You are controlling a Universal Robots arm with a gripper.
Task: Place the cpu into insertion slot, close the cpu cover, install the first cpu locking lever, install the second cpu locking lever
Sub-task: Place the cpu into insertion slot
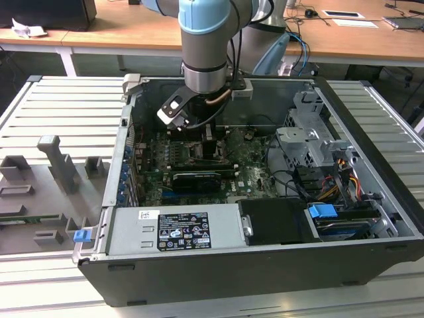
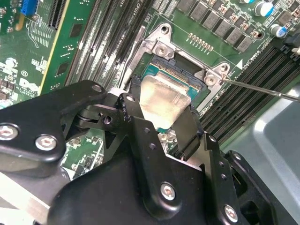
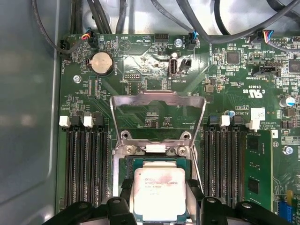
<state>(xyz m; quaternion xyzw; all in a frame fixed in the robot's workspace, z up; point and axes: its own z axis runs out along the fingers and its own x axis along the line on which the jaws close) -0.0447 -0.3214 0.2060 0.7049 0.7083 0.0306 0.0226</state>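
In both wrist views my gripper (image 2: 160, 112) (image 3: 159, 201) is shut on the cpu (image 2: 161, 98) (image 3: 158, 185), a silver-grey square chip clamped between two black fingers (image 2: 190, 131) at opposite edges. The chip hangs just above the insertion slot (image 2: 180, 75) (image 3: 137, 163) and hides most of it. The cpu cover (image 3: 158, 97), a thin silvery frame, is flipped open and lies away from the socket over the green board. A thin wire locking lever (image 2: 262, 90) sticks out past one socket corner. In the exterior view the gripper (image 1: 202, 142) is down inside the computer case.
Black memory slots (image 3: 84, 164) (image 3: 225, 159) flank the socket. Cables (image 3: 197, 18) run along the board's edge near the grey case wall (image 3: 28, 117). A drive cage (image 1: 311, 142) and power supply (image 1: 179, 228) fill the case's other parts. Grey fixtures (image 1: 59, 165) stand outside.
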